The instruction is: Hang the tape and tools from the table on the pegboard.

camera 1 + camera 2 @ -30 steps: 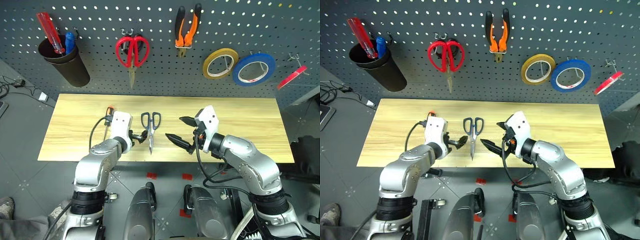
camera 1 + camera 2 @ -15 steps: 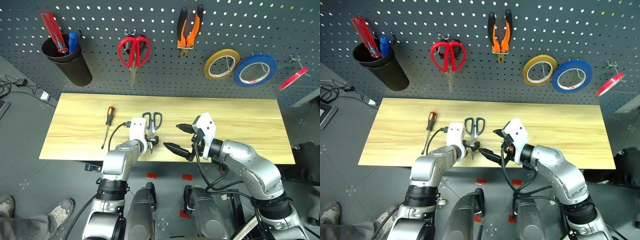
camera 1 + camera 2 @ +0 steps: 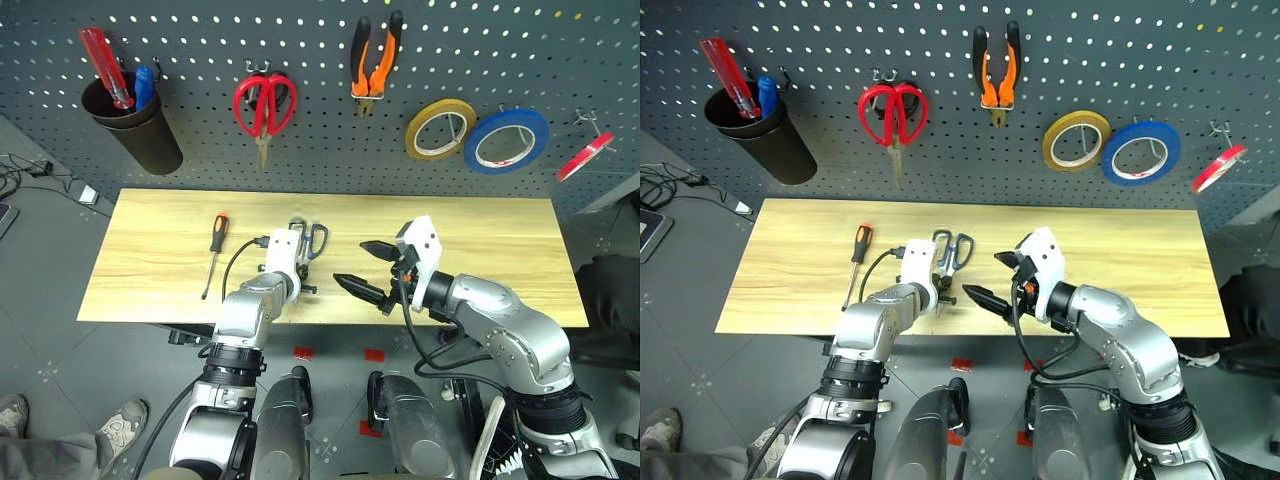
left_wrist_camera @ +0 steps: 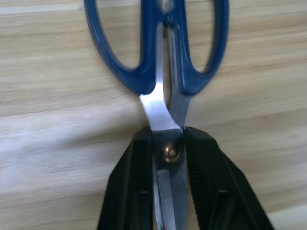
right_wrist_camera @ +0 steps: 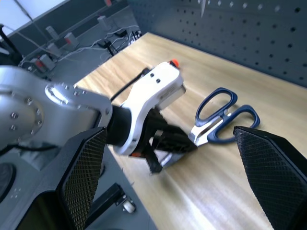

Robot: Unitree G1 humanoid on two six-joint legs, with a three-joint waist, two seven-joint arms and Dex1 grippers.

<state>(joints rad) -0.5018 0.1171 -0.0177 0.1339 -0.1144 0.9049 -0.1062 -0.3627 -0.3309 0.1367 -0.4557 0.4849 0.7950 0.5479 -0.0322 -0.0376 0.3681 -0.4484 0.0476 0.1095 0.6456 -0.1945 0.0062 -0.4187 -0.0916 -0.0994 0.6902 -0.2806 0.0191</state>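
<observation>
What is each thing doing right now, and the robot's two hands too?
Blue-handled scissors: flat on the table, blades closed, pinched at the pivot.
Left gripper: fingers shut on the scissors.
Right gripper: fingers open, holding nothing, above the table.
Black-and-orange screwdriver: lying on the table, untouched.
Orange-and-black pliers: hanging on the pegboard, closed.
Red tape: hanging on a hook.
</observation>
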